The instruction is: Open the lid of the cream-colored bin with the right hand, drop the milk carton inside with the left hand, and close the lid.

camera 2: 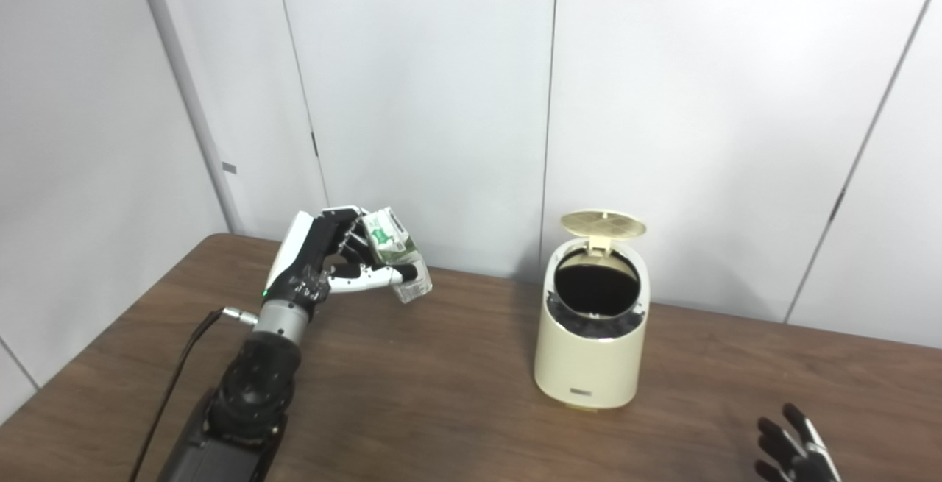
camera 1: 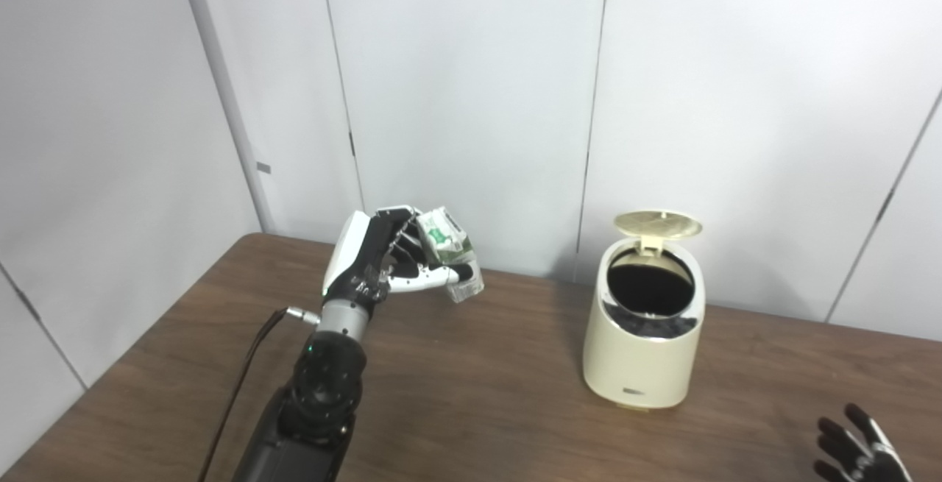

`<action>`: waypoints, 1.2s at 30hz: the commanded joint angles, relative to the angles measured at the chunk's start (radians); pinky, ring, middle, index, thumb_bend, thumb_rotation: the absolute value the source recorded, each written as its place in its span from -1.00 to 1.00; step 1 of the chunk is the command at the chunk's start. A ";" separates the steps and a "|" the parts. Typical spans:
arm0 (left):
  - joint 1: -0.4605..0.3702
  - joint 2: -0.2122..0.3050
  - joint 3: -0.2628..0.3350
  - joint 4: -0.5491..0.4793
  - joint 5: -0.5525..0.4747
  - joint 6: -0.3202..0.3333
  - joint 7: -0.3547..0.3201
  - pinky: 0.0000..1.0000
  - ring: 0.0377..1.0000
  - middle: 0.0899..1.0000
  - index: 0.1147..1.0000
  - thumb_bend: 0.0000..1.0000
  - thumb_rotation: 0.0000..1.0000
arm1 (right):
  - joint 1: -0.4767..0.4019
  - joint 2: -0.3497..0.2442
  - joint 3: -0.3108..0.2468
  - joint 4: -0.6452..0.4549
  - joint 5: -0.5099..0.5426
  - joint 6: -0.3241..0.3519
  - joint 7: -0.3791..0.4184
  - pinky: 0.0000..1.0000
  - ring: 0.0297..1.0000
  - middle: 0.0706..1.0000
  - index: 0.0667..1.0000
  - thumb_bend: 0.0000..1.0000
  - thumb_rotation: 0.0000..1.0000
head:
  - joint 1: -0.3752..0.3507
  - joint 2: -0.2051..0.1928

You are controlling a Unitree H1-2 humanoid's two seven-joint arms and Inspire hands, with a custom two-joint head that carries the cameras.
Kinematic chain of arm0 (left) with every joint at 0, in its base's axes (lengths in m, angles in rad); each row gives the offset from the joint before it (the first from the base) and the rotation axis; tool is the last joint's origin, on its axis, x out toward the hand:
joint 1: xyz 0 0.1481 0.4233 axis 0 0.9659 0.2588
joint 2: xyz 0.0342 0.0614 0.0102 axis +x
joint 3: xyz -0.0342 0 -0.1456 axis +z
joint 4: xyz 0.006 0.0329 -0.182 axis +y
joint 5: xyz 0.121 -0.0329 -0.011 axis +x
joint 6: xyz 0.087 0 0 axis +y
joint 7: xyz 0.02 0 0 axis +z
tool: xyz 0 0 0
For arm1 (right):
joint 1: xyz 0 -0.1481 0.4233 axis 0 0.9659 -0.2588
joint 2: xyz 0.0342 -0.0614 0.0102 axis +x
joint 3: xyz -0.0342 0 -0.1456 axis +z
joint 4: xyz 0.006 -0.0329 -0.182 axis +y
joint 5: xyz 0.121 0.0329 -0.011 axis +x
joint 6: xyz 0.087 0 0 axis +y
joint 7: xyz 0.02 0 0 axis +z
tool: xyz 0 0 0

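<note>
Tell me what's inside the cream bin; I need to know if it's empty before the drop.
The lid stands open, but the cream bin's interior shows only as a dark hollow. Its bottom is hidden in shadow, so any contents cannot be seen.

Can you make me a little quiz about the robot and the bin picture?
1. True or false: the lid of the cream-colored bin is standing open.
2. Which hand holds the milk carton? A) left hand B) right hand C) neither
3. Fill in: the milk carton is held up above the ____, off to the side of the bin.

Key: 1 true. 2 A. 3 table.
</note>
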 commanded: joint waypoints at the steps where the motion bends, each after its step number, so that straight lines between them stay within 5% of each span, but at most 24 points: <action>1: -0.045 0.005 -0.004 -0.056 -0.001 -0.036 0.003 -0.22 -0.21 -0.09 -0.15 0.00 -1.00 | -0.030 0.001 -0.001 -0.033 -0.005 -0.018 -0.008 0.69 0.78 0.75 0.91 0.18 0.93 | -0.015 0.001; 8: -0.065 -0.035 -0.060 -0.117 0.038 -0.020 -0.008 -0.21 -0.19 -0.12 -0.13 0.01 -1.00 | -0.037 0.002 0.003 -0.008 -0.029 -0.055 -0.009 0.69 0.79 0.76 0.93 0.09 0.95 | -0.066 0.004; 18: -0.087 -0.051 -0.132 -0.158 0.113 -0.081 -0.027 -0.20 -0.17 -0.12 -0.15 0.01 -1.00 | -0.032 0.017 0.019 0.015 -0.083 -0.083 -0.035 0.65 0.78 0.77 0.92 0.06 0.99 | -0.143 0.012; 36: -0.192 -0.159 -0.184 -0.019 0.174 -0.185 0.005 -0.21 -0.18 -0.13 -0.13 0.01 -1.00 | -0.033 0.038 0.021 0.026 -0.081 -0.082 -0.035 0.66 0.77 0.78 0.92 0.04 0.97 | -0.190 0.019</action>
